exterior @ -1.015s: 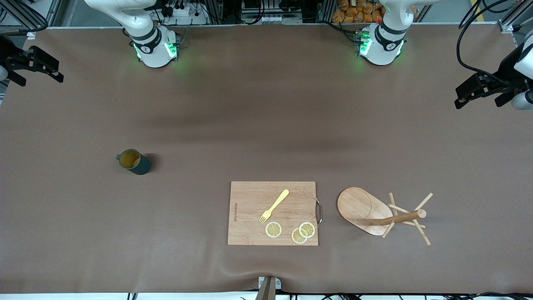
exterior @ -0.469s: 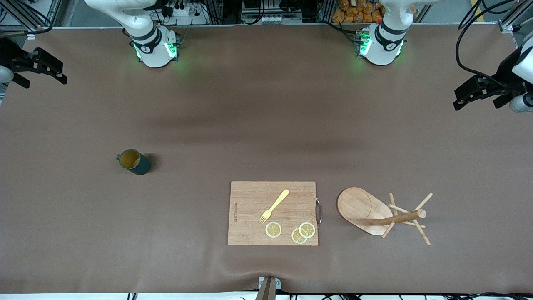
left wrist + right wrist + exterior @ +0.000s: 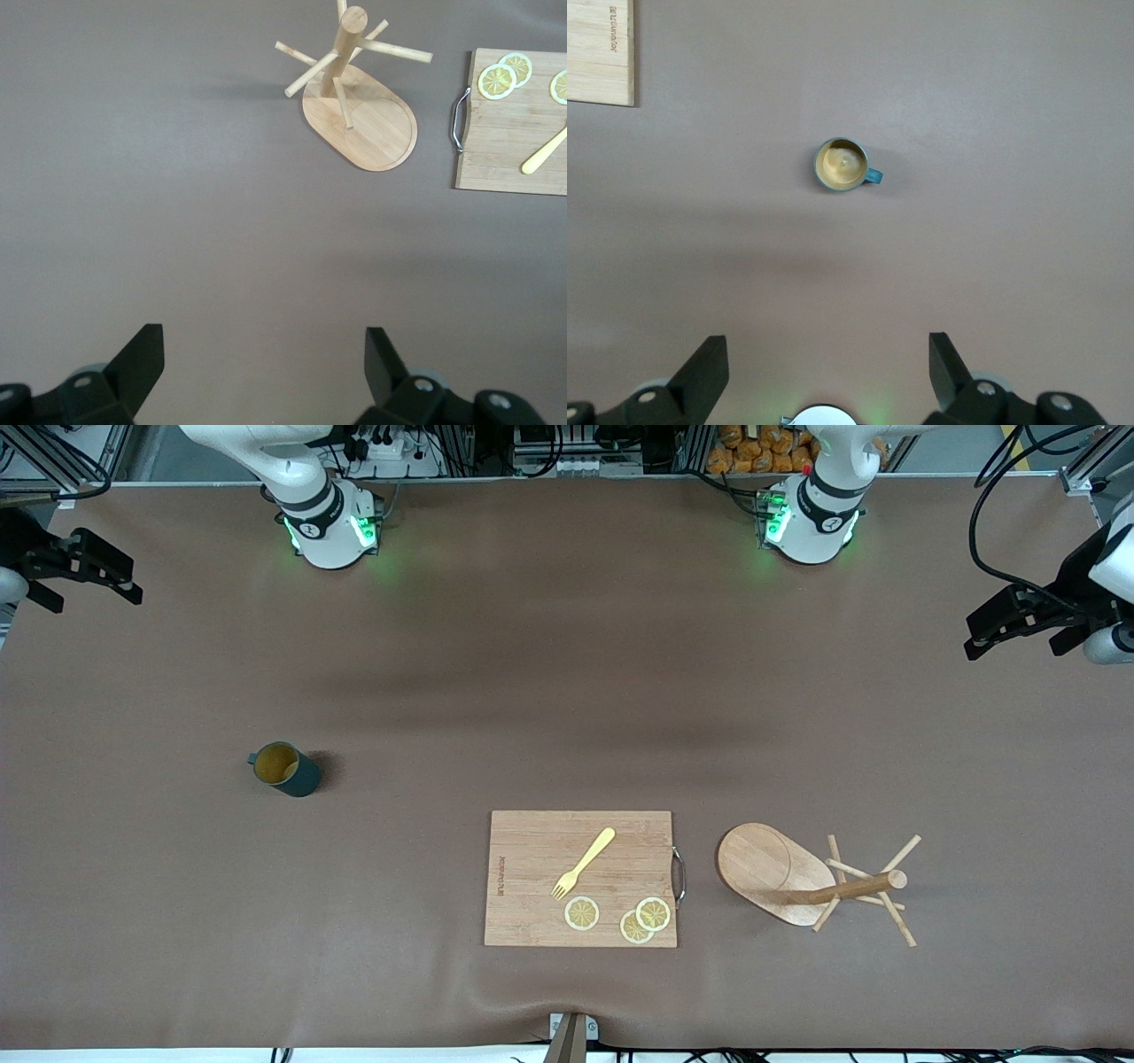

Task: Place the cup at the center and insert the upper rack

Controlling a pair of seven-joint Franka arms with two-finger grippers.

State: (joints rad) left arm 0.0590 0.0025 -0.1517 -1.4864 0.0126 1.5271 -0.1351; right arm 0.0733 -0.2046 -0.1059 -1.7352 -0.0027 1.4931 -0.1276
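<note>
The dark teal cup stands upright on the brown table toward the right arm's end, its tan inside facing up. The wooden upper rack stands upright toward the left arm's end, with post and pegs pointing away from the oval base. High over the table's edge at the cup's end, my right gripper hangs open and empty. My left gripper is open and empty too, high over the edge at the rack's end.
A rectangular cutting board lies between cup and rack, nearer the front camera than the cup. It carries a yellow fork and lemon slices. The arm bases stand along the table's back edge.
Both grippers have shifted very slightly at the table's ends. The cup, the rack and the board have not moved.
</note>
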